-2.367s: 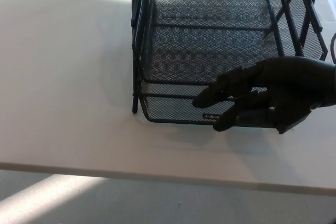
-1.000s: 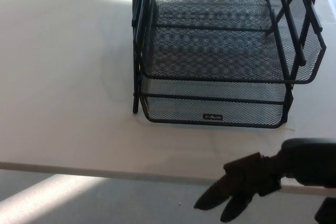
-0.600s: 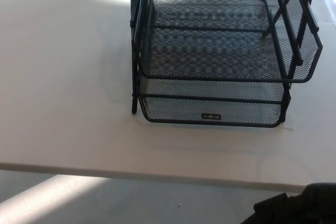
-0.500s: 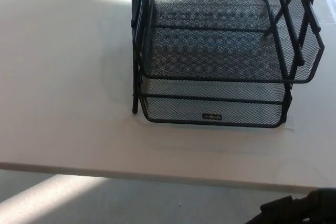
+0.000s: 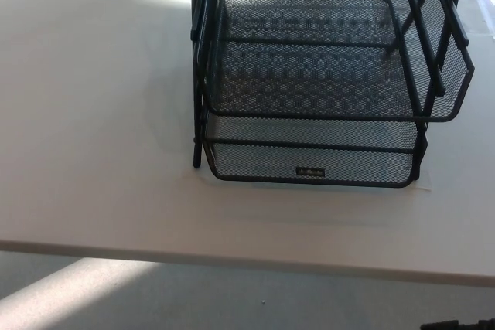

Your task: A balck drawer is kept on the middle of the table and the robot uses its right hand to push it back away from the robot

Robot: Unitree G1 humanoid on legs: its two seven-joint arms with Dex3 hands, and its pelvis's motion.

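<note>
The black mesh drawer rack (image 5: pixel 313 75) stands on the white table (image 5: pixel 93 152), in the upper middle and right of the head view. Its stacked trays sit in a black wire frame. The lowest tray's front wall (image 5: pixel 309 164), with a small label, faces me and lies a little back from the table's near edge. Only a thin black sliver of my right hand (image 5: pixel 458 324) shows at the bottom right corner, below the table edge and well away from the drawer. My left hand does not show.
The table's near edge (image 5: pixel 232 256) runs across the lower part of the picture, with grey floor (image 5: pixel 155 299) and a patch of sunlight below it. Bare white tabletop spreads to the left of the rack.
My right hand has left the front of the lowest tray, dropped below the table's near edge and slid almost out of the picture at the bottom right. The rack looks unmoved.
</note>
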